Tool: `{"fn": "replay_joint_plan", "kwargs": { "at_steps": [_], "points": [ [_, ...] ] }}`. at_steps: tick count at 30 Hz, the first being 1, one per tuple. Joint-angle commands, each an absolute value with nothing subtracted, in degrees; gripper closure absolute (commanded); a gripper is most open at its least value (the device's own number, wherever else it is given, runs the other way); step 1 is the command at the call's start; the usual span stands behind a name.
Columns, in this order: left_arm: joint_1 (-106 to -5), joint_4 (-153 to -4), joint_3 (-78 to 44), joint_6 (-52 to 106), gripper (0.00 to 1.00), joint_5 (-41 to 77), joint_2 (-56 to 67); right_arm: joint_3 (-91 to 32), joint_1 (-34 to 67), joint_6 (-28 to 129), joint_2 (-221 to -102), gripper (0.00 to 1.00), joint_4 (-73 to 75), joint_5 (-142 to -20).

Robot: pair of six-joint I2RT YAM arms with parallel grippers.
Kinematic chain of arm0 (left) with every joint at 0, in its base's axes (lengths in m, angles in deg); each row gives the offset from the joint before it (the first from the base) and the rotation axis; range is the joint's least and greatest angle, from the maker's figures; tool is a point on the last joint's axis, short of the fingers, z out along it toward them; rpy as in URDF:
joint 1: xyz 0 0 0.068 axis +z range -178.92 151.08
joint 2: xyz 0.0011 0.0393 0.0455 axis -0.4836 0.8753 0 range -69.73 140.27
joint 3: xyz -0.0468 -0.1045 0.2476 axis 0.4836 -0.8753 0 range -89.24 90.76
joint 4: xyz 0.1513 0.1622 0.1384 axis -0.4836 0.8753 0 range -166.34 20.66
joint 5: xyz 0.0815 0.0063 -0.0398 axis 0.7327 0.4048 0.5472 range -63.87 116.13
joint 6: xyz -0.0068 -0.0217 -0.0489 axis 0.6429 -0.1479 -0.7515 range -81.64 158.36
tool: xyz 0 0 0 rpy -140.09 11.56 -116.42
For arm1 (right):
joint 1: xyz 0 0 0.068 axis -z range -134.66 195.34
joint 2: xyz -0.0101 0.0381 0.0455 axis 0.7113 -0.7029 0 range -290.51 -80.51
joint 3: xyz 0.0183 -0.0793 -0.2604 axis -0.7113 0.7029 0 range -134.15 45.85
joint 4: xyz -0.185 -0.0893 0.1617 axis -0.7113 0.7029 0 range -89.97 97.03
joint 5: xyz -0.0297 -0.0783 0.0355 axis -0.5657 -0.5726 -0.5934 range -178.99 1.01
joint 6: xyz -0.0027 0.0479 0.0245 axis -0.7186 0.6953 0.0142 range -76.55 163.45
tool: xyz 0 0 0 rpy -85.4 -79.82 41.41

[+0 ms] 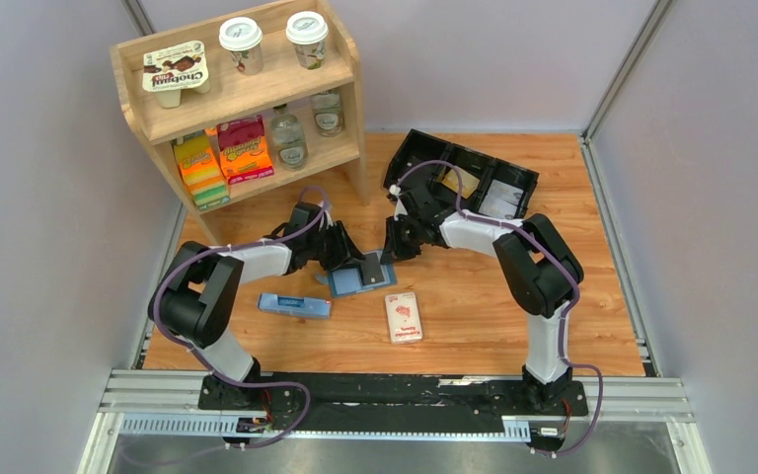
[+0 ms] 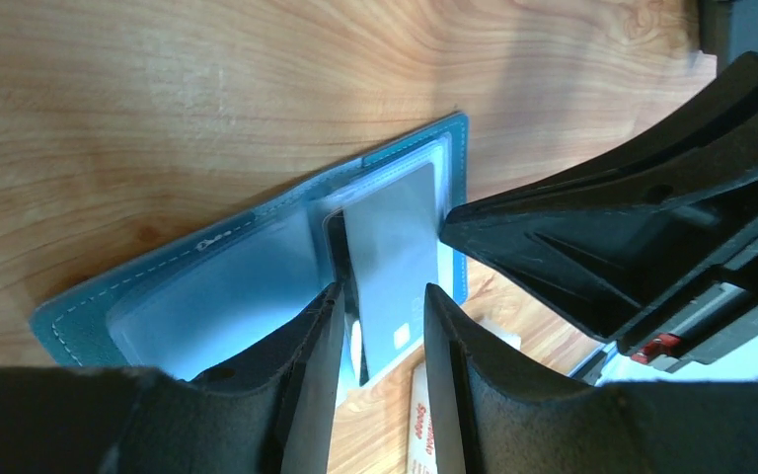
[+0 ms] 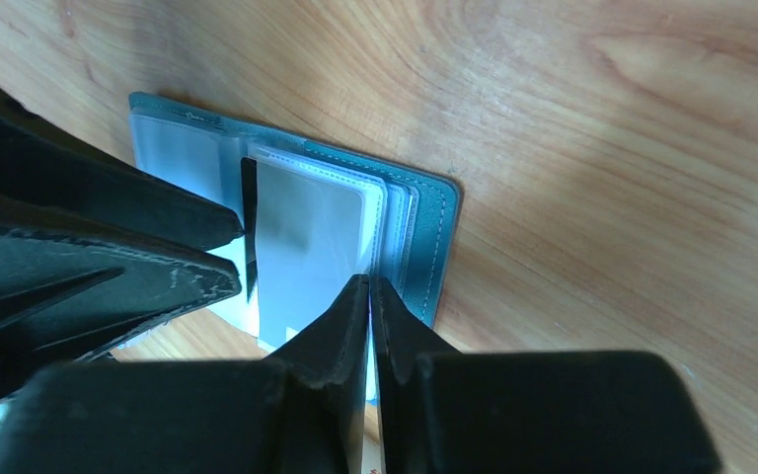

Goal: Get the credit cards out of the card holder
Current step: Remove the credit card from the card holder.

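left arm point(image 1: 257, 259): black joint housings, white link shells | right arm point(image 1: 474, 232): same black-and-white build | purple cable point(image 1: 163, 296): one looped along each arm | base rail point(image 1: 395, 390): black plate, 6 o'clock in the overhead view | left claw point(image 2: 383, 296): matte black tapered fingers | right claw point(image 3: 370, 284): black, ribbed flanks, red tab point(image 2: 661, 346) at 4 o'clock in the left wrist view

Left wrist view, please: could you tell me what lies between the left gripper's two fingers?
The grey card, sticking out of the blue card holder, lies between the parted fingers of the left gripper; the left wrist view shows it.
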State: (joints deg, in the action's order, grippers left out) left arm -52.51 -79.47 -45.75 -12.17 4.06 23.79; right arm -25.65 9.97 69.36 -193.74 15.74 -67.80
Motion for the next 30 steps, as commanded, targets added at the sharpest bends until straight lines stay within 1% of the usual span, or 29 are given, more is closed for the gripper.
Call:
{"fn": "replay_joint_plan", "kwargs": {
  "at_steps": [1,6,11,15,18,24,30],
  "points": [
    [-52.7,-83.7,-47.8,-14.3,0.56,2.9,24.5,-22.5,10.1,69.4,-195.5,0.91,14.3,-67.9],
    [-52.7,-81.6,-49.3,-14.4,0.56,5.2,24.6,-21.4,10.1,69.6,-195.4,0.91,13.1,-67.7],
    [-52.7,-84.7,-50.1,-15.7,0.57,3.5,25.9,-20.9,10.0,69.7,-195.6,0.91,12.5,-67.4],
    [-52.7,-89.2,-51.4,-16.5,0.66,2.0,25.5,-20.8,10.0,69.8,-195.6,0.91,12.5,-67.5],
    [-52.7,-92.1,-52.5,-16.8,0.78,1.5,24.0,-20.7,10.1,69.9,-196.2,0.91,12.3,-67.6],
    [-52.7,-98.0,-56.1,-17.9,0.93,1.8,21.6,-20.2,10.0,70.3,-196.7,0.91,11.9,-68.2],
    [-52.0,-96.6,-58.2,-18.1,0.95,2.6,19.7,-19.7,10.3,70.3,-196.9,0.92,12.4,-70.4]
  ]
}}
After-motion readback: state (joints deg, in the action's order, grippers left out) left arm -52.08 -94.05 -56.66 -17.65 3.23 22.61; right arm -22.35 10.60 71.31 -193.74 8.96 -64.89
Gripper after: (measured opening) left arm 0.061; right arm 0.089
